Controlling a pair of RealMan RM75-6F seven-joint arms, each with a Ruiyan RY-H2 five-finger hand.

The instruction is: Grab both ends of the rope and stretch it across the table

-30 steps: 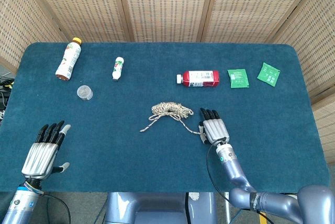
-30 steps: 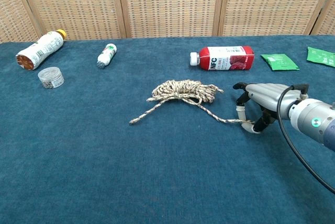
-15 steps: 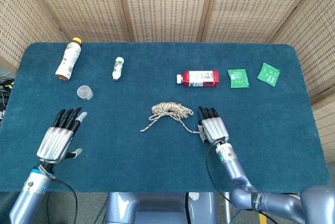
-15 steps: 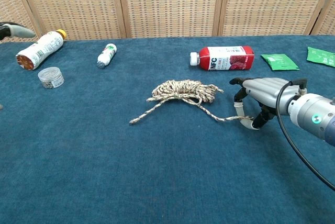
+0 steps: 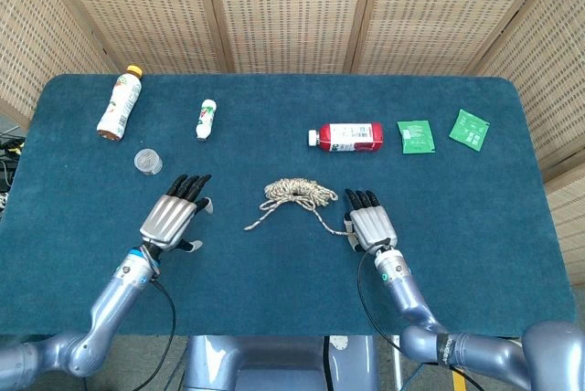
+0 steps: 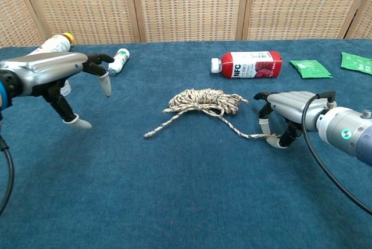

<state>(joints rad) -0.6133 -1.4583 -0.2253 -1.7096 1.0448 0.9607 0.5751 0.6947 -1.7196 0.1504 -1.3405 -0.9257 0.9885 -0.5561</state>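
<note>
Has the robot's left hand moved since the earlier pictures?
Yes. The left hand has moved inward and forward from the table's near-left edge, past the small clear round jar, toward the braided beige rope.

- Table cover [image 5: 274,272]: dark teal cloth, matt, short fuzzy nap.
- Beige-brown twisted rope [image 5: 297,194]: rough fibre, frayed look.
- Left hand [image 6: 55,74] & right hand [image 6: 286,109]: smooth silver shells w/ slight sheen, matt black fingers, pale tips.
- Red bottle [image 6: 250,64]: glossy plastic, white cap.
- Green sachets [image 5: 416,135]: shiny foil-like film.
- Back panels [image 5: 283,7]: woven cane, wood frames.
</note>
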